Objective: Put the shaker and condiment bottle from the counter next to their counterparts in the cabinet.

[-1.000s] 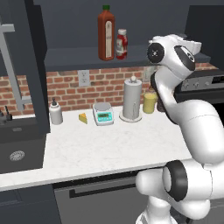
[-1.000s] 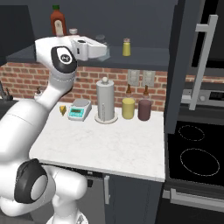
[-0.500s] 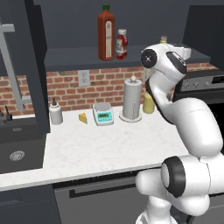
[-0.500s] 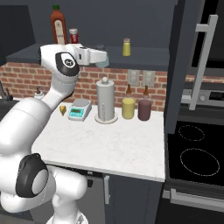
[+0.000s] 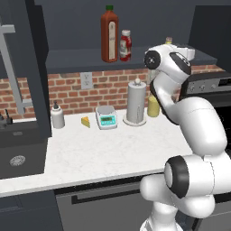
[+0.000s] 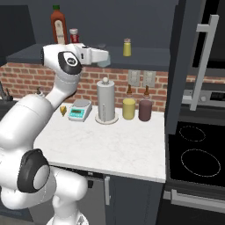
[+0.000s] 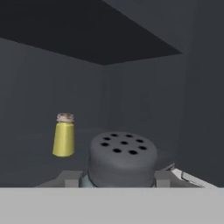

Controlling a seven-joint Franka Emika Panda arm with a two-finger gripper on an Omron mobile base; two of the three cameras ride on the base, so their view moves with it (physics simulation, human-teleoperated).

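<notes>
Brick wall backed the counter [image 5: 103, 151] in the left base view, where the condiment bottle [image 5: 125, 45] stood on the cabinet [image 5: 85, 58] shelf just right of the tall red bottle [image 5: 109, 34]; the arm's head hid the tool.

From the right base view, the gripper [image 6: 104, 56] reached along that shelf, well right of the tall red bottle, a pale shape at its tip near the yellow shaker [image 6: 127, 47].

Seen from the hand, the shaker [image 7: 123, 161] sat pinched between the jaws, its holed grey cap up, with the yellow shaker just left.
</notes>
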